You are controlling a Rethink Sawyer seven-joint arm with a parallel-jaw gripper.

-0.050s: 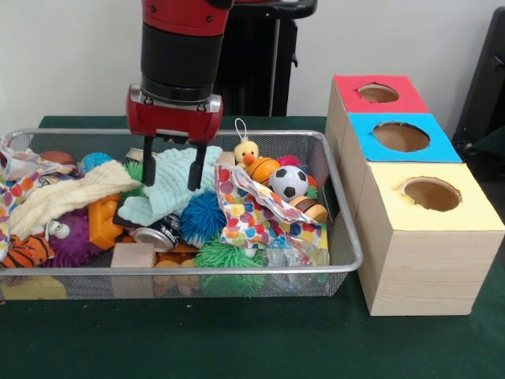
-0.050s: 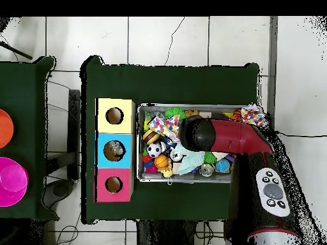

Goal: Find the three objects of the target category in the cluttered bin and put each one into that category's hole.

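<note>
My gripper (image 1: pixel 172 167) hangs open over the wire bin (image 1: pixel 237 271), its two fingers straddling the upper edge of a mint-green cloth (image 1: pixel 170 193). Around the cloth lie a blue spiky ball (image 1: pixel 203 217), a patterned cloth (image 1: pixel 252 213), a soccer ball (image 1: pixel 289 181), a yellow duck (image 1: pixel 247 150), an orange ball (image 1: pixel 262 169) and a cream cloth (image 1: pixel 67 193). Right of the bin stand three boxes with holes, topped red (image 1: pixel 347 85), blue (image 1: pixel 363 130) and yellow (image 1: pixel 442 217). In the overhead view the arm (image 2: pixel 236 137) hides the gripper.
The bin also holds an orange brick (image 1: pixel 104 221), a purple spiky ball (image 1: pixel 67 241), a wooden block (image 1: pixel 132 257), a can (image 1: pixel 158 234) and a green spiky ball (image 1: pixel 229 257). In the overhead view, the boxes (image 2: pixel 115 134) touch the bin's (image 2: pixel 191 107) short side.
</note>
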